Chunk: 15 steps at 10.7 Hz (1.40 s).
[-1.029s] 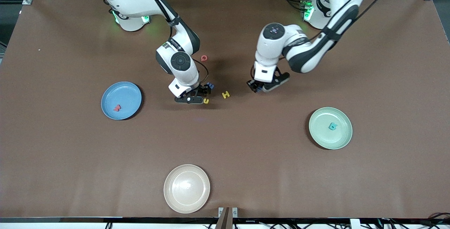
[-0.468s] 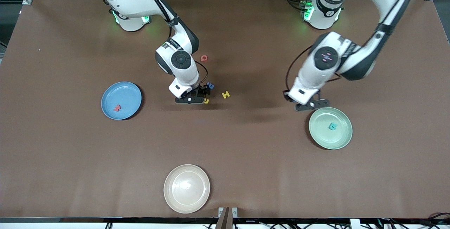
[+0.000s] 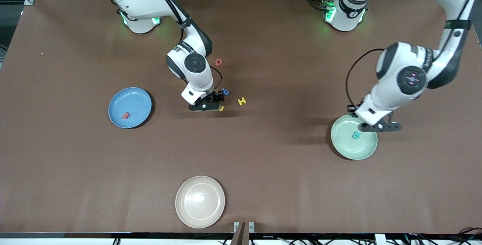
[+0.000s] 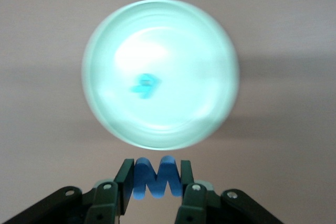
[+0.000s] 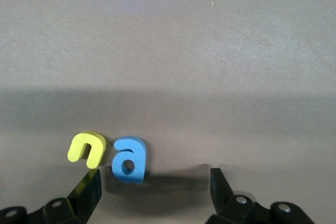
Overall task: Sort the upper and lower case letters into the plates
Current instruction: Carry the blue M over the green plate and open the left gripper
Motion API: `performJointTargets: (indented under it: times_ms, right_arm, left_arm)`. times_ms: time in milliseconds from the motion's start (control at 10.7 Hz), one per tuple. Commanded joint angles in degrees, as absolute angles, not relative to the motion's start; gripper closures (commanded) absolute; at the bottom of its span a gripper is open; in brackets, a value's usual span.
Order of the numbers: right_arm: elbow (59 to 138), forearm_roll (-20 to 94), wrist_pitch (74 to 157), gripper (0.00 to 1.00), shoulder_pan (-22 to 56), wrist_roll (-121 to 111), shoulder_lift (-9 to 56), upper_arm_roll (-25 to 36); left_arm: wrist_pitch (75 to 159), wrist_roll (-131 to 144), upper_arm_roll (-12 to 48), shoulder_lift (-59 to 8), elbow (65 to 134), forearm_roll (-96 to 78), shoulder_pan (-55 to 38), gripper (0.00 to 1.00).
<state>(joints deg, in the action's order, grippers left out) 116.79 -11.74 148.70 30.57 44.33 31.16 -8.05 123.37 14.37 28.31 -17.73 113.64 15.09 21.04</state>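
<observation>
The left gripper (image 3: pixel 379 126) hangs over the rim of the mint green plate (image 3: pixel 348 148) at the left arm's end of the table, and its fingers are clamped on a blue letter (image 4: pixel 155 178), a zigzag shape like an M or W, pinched between the two pads in the left wrist view. Down in the plate lies a teal letter (image 3: pixel 356 135), a little off the plate's middle. Over near the middle of the table, the right gripper (image 3: pixel 211 102) is down low at the brown table (image 3: pixel 263 169) with its fingers spread wide and holding nothing; in the right wrist view a small blue letter "a" (image 5: pixel 129 160) lies between the two fingers, closer to one of them, and a yellow letter "u" (image 5: pixel 87 149) lies just beside it, at that finger's tip. A yellow "H" (image 3: pixel 241 101) lies close by, and a red letter (image 3: pixel 218 62) sits farther from the front camera. The blue plate (image 3: pixel 137 98), toward the right arm's end, holds a red letter (image 3: pixel 125 115). A cream plate (image 3: pixel 200 201) sits nearest the front camera.
</observation>
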Motion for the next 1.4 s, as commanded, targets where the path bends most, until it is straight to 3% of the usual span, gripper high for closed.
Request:
performJointTargets:
  times_ms: [0,561,655,749,1310]
  right_arm:
    - [116.9,-14.6,149.8,0.1,29.7,44.3,30.8,-8.6]
    - [116.9,-15.2,150.3,0.2,29.7,44.3,31.4,-8.6]
    - [116.9,-15.2,150.3,0.2,29.7,44.3,31.4,-8.6]
    - [117.0,-15.1,150.2,0.2,29.7,44.3,31.4,-8.6]
    - [117.3,-15.1,149.4,0.2,29.6,44.5,30.7,-8.6]
  left_arm:
    - [126.5,10.1,24.4,-20.3,113.5,13.4,19.8,1.0]
    - [126.4,10.9,24.3,-24.6,107.7,13.6,17.5,0.98]
    - [126.4,11.3,24.3,-24.4,107.6,13.4,16.9,0.57]
    - [126.4,11.4,24.3,-24.2,107.5,13.0,16.5,0.02]
    - [125.8,24.0,25.7,-21.7,108.4,12.7,12.4,0.0]
